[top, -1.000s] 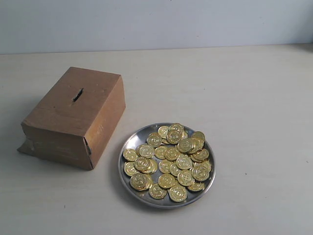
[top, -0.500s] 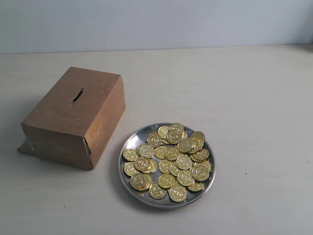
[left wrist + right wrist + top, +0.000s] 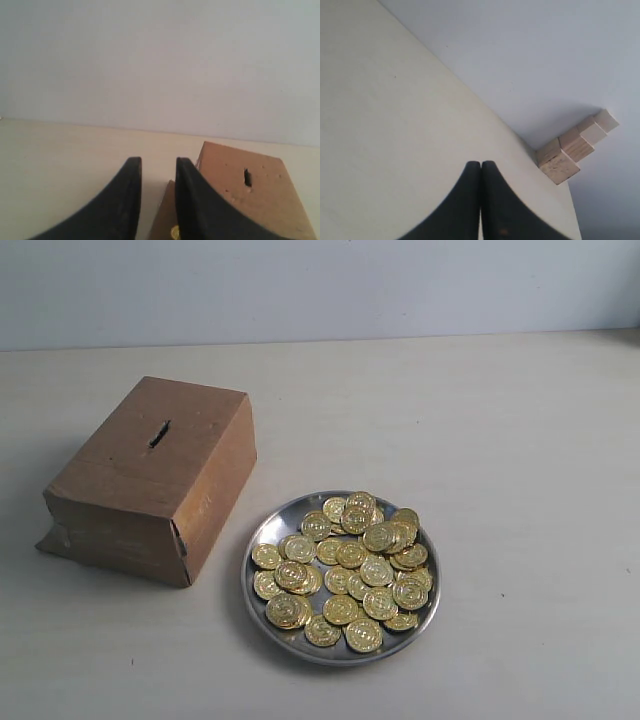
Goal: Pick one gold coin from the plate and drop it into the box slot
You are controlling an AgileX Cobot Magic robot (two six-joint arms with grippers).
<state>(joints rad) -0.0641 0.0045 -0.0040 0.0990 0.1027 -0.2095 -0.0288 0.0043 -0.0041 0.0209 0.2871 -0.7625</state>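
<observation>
- Coins (image 3: 345,570), gold and overlapping, heap inside the plate (image 3: 283,517). They are thickest toward its 2 o'clock side, and bare metal shows along the rim from 9 to 12 o'clock.
- The plate rests on the pale table (image 3: 520,440), near 6 o'clock in the exterior view.
- The box (image 3: 150,480) stands at 10 o'clock from the plate, just beside it but not touching, with one upright edge turned toward the dish.
- The slot (image 3: 159,433) is a short dark slit in the box's top face, uncovered, running roughly from 7 to 1 o'clock.
- A cardboard flap (image 3: 50,540) juts out at the box's 8 o'clock corner, lying on the table.
- A plain grey wall (image 3: 320,290) closes the scene at 12 o'clock.
- The left gripper (image 3: 158,165) has its black fingers partly apart. The table shows through the gap and nothing sits between the tips, with the box and its slot just beyond.
- A small gold glint shows low beside one finger, too little of it to tell what it is.
- The right gripper (image 3: 481,166) has its fingers pressed together on nothing, above bare tabletop. Wooden blocks (image 3: 575,145) are stacked at the table's far edge against the wall.
- Against the exterior views from a second and half a second ago, the box, plate and every coin lie exactly as they did.
</observation>
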